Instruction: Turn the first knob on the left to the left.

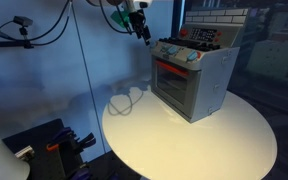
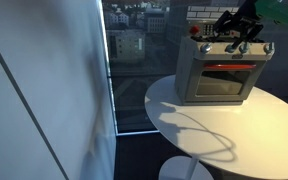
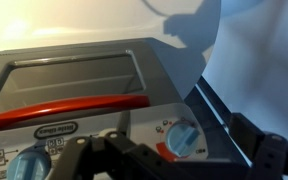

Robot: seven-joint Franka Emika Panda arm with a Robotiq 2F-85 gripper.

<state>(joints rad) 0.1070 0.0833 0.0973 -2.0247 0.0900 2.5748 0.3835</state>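
Oven point(image 1: 192, 80) is set by the far edge of the table point(image 1: 184, 150) in an exterior view. Gripper point(image 1: 144, 35) is held above the left end of the panel point(image 3: 104, 135), clear of it. Fingers point(image 3: 114, 160) are seen spread, with nothing grasped. In the wrist view the knob point(image 3: 184, 138) is framed between them, just ahead and below. It is judged to be the end knob nearest the gripper. A second knob point(image 3: 29, 165) is seen further along. The knob's axis is pointed out from the panel, so approach along that axis is called for.
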